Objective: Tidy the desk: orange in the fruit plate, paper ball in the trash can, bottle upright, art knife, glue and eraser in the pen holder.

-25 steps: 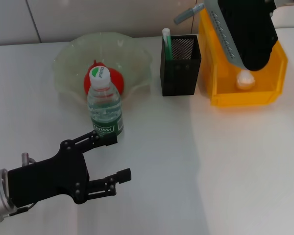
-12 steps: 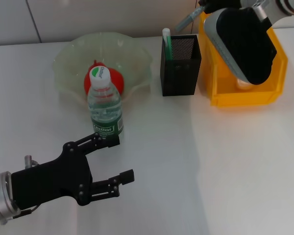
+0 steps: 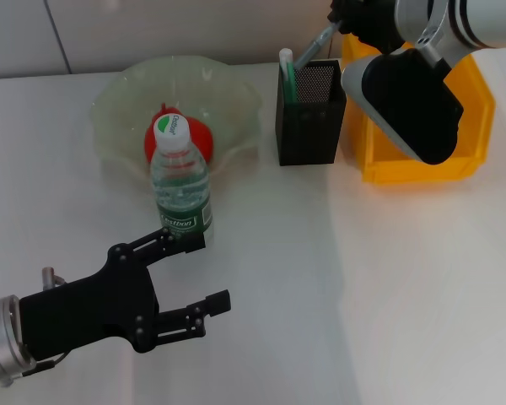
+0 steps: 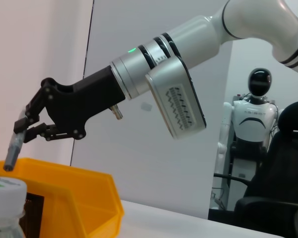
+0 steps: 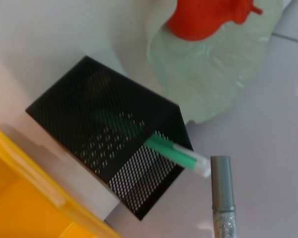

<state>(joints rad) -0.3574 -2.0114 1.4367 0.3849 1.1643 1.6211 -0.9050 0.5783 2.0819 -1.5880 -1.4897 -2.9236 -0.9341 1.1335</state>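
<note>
While my right gripper (image 4: 21, 130) is carrying the grey knife (image 5: 222, 198), jaws clamped on it, I am lining it over the pen holder (image 3: 310, 112); lowering comes next. My left gripper (image 3: 184, 278) is idling, jaws apart.

Silver-white arms with a green light, ending in black linkage claws (image 3: 179, 283).

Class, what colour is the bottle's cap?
White, with a green patch on top; the cap on the bottle shows best in the head view.
</note>
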